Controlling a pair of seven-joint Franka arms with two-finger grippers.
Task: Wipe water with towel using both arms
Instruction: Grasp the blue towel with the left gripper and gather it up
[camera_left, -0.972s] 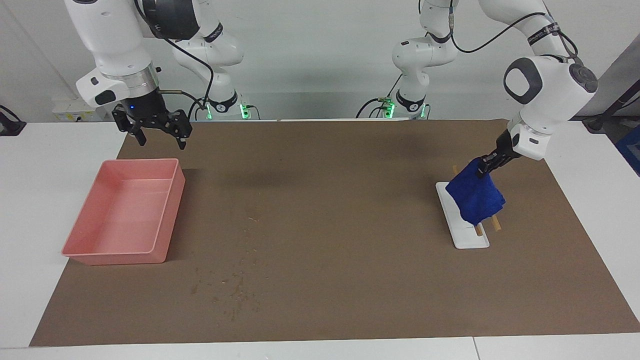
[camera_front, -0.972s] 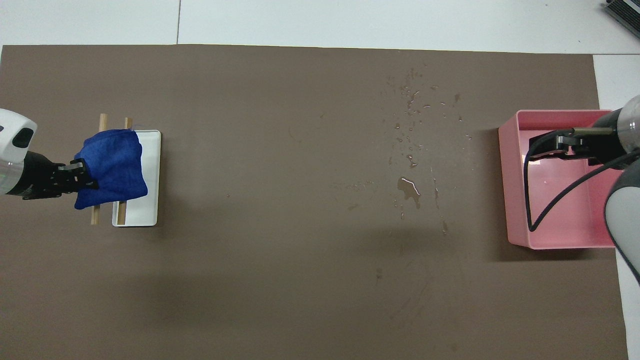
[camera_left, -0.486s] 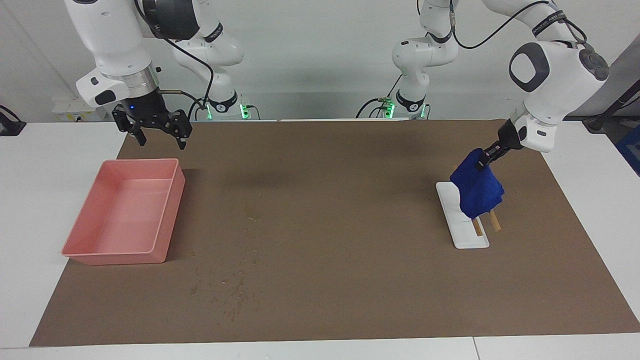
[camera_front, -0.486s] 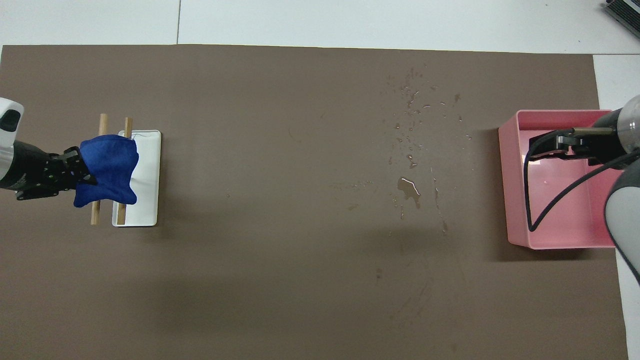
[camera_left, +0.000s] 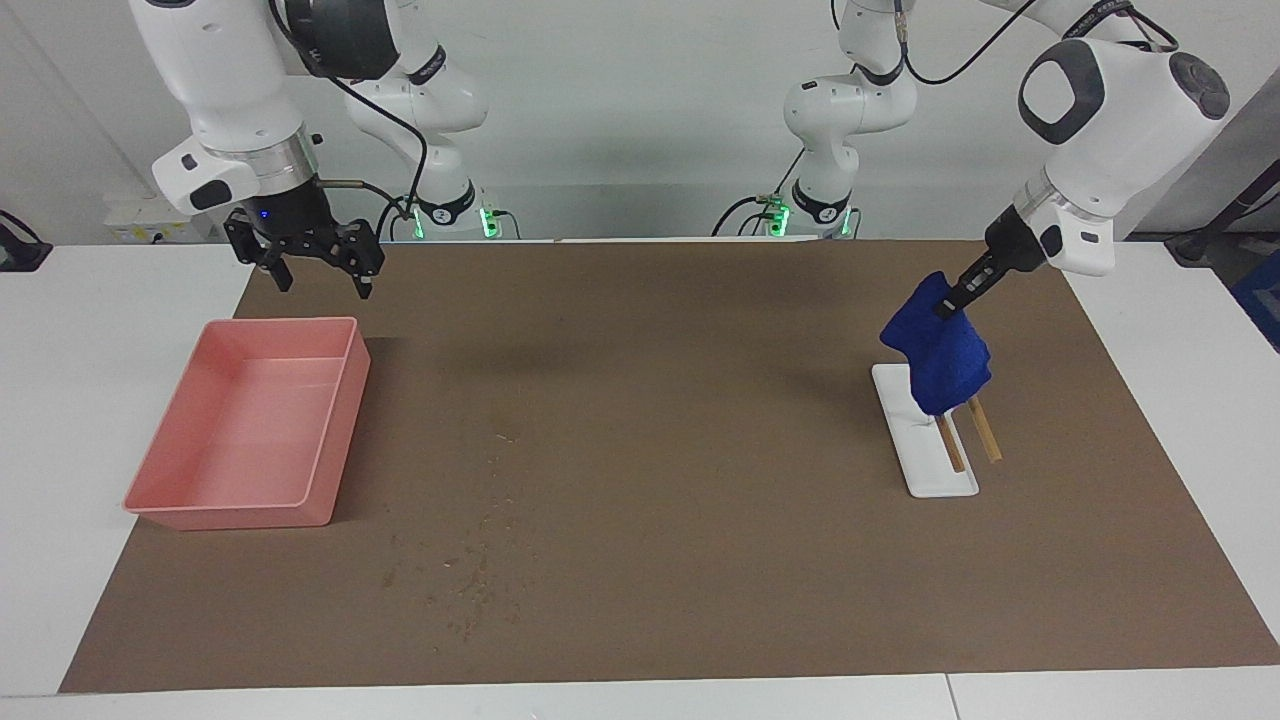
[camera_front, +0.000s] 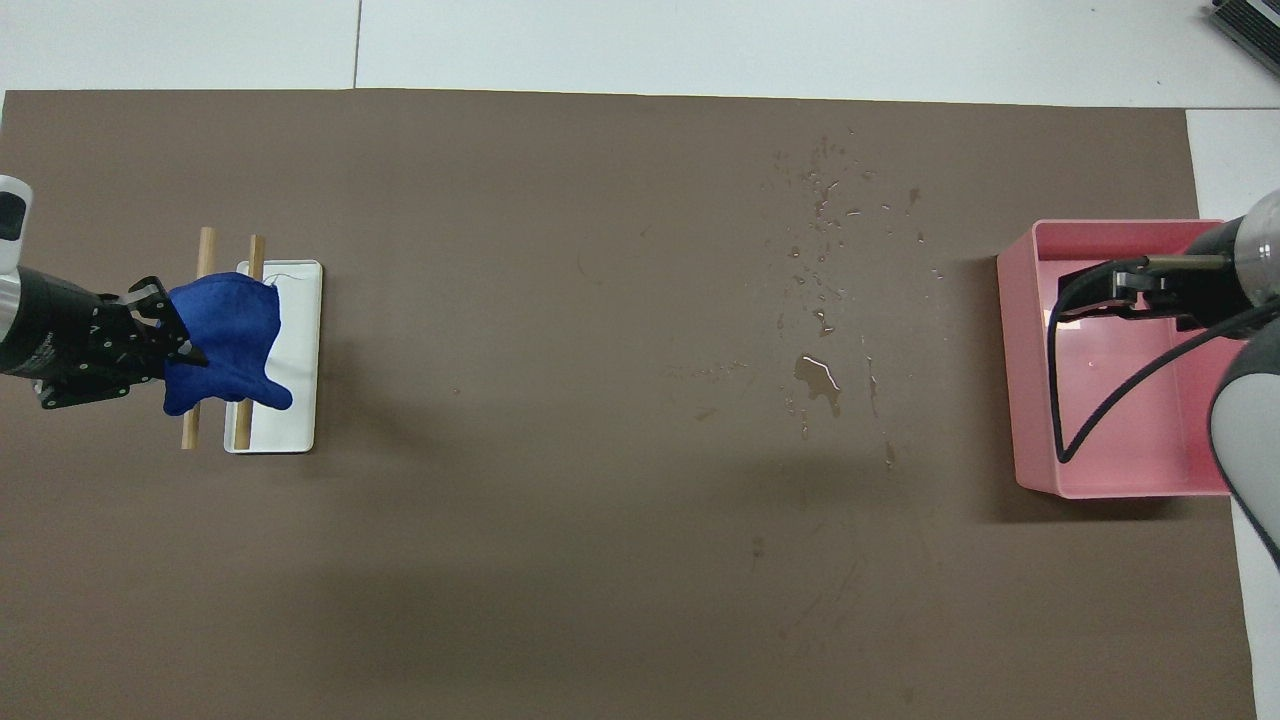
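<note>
The deep-blue towel (camera_left: 938, 352) (camera_front: 222, 340) hangs bunched in the air from my left gripper (camera_left: 950, 303) (camera_front: 175, 340), which is shut on its upper edge, over the white tray (camera_left: 925, 455) (camera_front: 298, 400) and its two wooden rods (camera_left: 982, 430). The water (camera_front: 820, 375) (camera_left: 470, 575) is a small puddle with scattered droplets on the brown mat, toward the right arm's end. My right gripper (camera_left: 318, 268) (camera_front: 1100, 292) hangs open and waits over the pink tray's (camera_left: 240, 430) (camera_front: 1030, 400) edge nearest the middle of the mat.
A brown mat (camera_left: 650, 450) (camera_front: 550, 550) covers most of the white table. The white tray with rods lies toward the left arm's end, the pink tray toward the right arm's end. A black cable (camera_front: 1080, 420) from the right arm hangs over the pink tray.
My left gripper has risen with the towel, lifting it off the rods and white tray so more of the rods shows. The right arm has not moved.
</note>
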